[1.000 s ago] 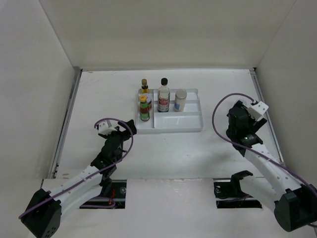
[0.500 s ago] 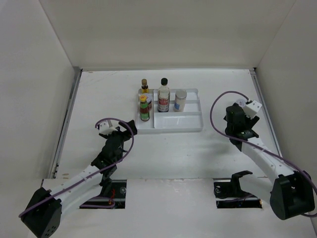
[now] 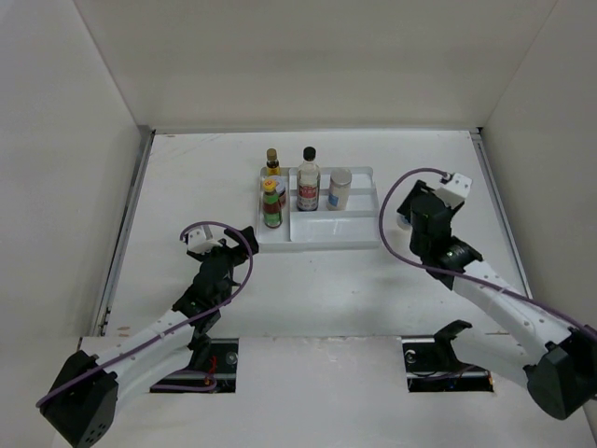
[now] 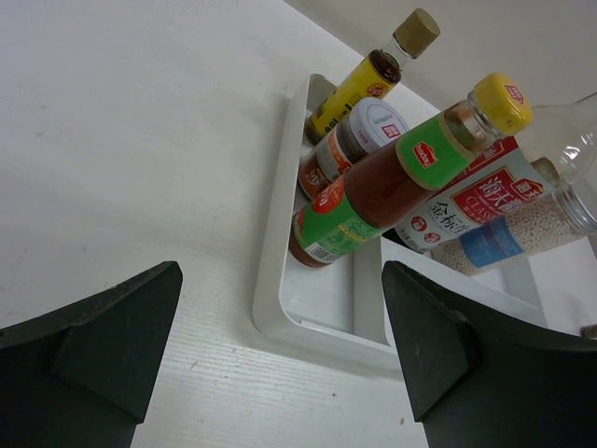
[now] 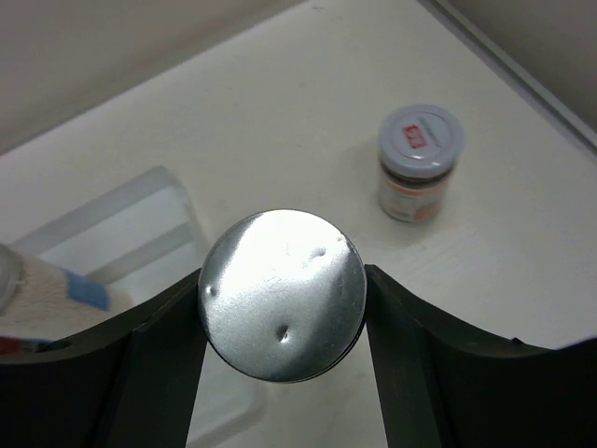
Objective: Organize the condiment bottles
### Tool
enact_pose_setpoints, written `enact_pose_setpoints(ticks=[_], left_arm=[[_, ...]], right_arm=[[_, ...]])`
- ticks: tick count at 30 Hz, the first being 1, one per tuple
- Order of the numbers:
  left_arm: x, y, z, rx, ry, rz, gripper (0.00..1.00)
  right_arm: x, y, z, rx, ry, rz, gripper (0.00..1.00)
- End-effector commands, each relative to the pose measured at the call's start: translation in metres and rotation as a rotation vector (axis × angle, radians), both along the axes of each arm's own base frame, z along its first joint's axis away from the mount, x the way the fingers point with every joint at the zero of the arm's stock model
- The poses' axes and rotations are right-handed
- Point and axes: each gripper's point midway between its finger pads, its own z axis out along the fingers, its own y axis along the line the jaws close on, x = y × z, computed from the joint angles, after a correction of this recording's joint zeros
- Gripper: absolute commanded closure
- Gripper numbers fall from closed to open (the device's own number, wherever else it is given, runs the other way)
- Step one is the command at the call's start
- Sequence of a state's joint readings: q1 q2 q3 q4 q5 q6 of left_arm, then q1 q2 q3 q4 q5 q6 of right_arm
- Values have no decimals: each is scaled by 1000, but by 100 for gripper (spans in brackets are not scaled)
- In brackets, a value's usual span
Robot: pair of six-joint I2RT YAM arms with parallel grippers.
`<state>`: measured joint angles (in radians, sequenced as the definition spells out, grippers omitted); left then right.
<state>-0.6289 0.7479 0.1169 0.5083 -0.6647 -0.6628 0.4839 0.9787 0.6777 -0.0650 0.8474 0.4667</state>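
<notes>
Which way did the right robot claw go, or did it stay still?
Yes, it moved. The right claw slid left, closer to the white tray and its right edge, and now squeezes a silver-lidded jar.

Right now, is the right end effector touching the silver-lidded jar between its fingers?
Touching. Right wrist view: right end effector fingers meet both sides of the silver-lidded jar.

One white tray (image 3: pixel 340 229). Seven containers in all.

Three bottles:
- one tall clear bottle (image 3: pixel 308 182) with a black cap
- one green bottle (image 3: pixel 271 207) with a yellow cap
- one small yellow bottle (image 3: pixel 272 162)

Four short jars:
- one red jar (image 4: pixel 347 145)
- one blue-labelled jar (image 3: pixel 340 189)
- one silver-lidded jar (image 5: pixel 283 294)
- one jar outside the tray (image 5: pixel 420 168)

Two robot arms: left arm (image 3: pixel 159 327), right arm (image 3: pixel 494 299).
</notes>
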Motion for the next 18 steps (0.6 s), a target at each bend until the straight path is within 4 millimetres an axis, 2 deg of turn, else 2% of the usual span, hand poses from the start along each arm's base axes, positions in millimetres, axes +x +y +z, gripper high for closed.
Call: enact_pose_setpoints(ticks=[1, 3, 7, 12, 18], left_arm=[[2, -5, 11, -40, -39, -11, 10], [2, -5, 11, -40, -39, -11, 10], [2, -4, 10, -38, -37, -8, 10], [2, -3, 11, -41, -41, -7, 10], [2, -3, 9, -36, -35, -7, 10]], right_arm=[[41, 49, 74, 103, -242, 137, 46], [62, 74, 78, 112, -248, 206, 46], [92, 104, 84, 125, -259, 264, 46], [111, 122, 82, 135, -266, 302, 46], [123, 128, 52, 107, -205, 298, 45]])
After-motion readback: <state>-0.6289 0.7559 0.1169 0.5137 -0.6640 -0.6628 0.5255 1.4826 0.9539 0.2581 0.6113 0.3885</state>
